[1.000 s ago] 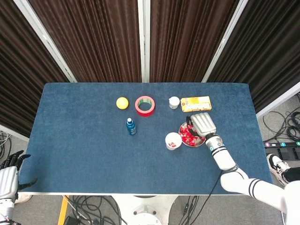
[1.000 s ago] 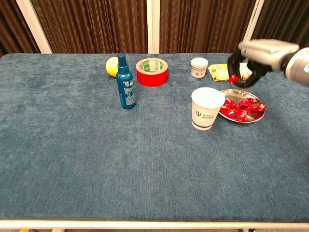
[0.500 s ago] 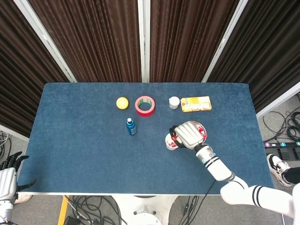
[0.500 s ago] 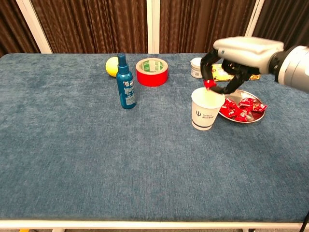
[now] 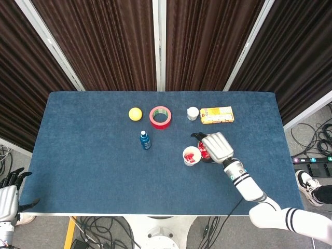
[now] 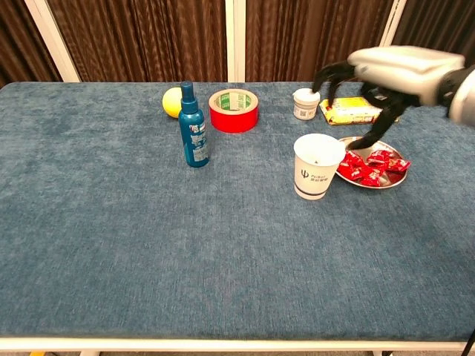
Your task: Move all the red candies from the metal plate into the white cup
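The right hand [image 5: 216, 146] hovered with fingers spread over the metal plate [image 5: 204, 155], at three o'clock of the white cup [image 5: 191, 155], which held red candies [image 5: 190, 156].

Right hand [image 6: 375, 74] hovers empty, fingers spread; left hand [image 5: 8, 194] hangs off-table.

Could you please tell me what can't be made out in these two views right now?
- Metal plate, head view: mostly hidden under the right hand.
- White cup contents, chest view: hidden by its wall.
- Left hand, head view: cut off by the frame edge; absent from the chest view.
- Yellow box print: too small.
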Controlling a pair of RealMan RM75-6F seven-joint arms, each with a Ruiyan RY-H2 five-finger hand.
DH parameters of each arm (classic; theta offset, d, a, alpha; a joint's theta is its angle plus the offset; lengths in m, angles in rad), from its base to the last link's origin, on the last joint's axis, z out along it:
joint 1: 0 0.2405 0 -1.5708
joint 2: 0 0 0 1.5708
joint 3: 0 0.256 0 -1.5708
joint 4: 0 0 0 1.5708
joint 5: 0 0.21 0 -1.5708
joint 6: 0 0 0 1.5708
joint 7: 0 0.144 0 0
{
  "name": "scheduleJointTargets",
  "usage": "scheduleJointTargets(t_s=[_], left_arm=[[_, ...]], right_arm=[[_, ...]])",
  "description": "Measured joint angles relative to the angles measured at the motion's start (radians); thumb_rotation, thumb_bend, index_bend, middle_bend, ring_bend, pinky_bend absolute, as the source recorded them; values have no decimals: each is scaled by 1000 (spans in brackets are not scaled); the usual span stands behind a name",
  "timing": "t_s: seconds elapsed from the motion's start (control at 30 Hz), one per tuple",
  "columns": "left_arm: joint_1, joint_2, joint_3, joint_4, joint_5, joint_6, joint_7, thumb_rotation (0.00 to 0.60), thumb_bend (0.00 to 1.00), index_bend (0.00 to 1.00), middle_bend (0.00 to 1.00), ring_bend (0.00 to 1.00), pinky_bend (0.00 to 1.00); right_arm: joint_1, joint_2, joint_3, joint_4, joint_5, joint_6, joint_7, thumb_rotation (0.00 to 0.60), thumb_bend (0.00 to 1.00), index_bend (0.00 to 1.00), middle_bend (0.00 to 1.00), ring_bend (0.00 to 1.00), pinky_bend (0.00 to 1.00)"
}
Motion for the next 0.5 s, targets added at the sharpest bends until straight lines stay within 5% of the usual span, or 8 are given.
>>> scheduleJointTargets(t_s=[0.5], left_arm=[[-4, -1, 0, -14, -5, -8, 21, 600, 51, 296, 222, 135, 190]], right_arm=[[30, -134, -56, 314, 97, -173, -60, 600, 127, 339, 356, 807, 1000]])
